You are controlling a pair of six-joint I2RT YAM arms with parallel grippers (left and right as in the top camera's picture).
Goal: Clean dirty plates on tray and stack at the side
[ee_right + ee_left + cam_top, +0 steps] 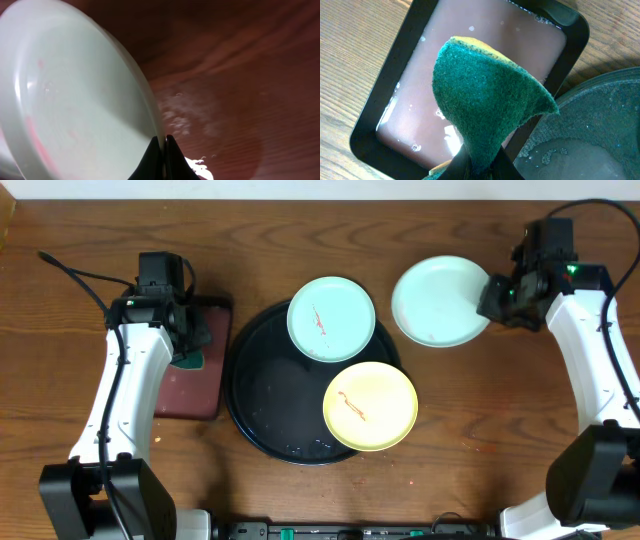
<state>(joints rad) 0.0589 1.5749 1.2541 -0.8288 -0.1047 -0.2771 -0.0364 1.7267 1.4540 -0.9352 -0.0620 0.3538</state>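
Right claw (163, 150) clamped on a pale mint plate (437, 300) by its rim, toward the far right of the surface (80, 240), left claw (479, 162) pinched tight on a green sponge (485, 95) above the rectangular tray (190, 395) near the left edge, red-smeared mint plate (331, 319) and yellow plate (370, 406) on the round black tray (260, 395), mid-surface

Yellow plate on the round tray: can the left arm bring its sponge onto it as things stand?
Probably yes. The left end effector is shut on the green sponge, and only bare black tray lies between it and the yellow plate, whose face is uncovered. The reach is long.
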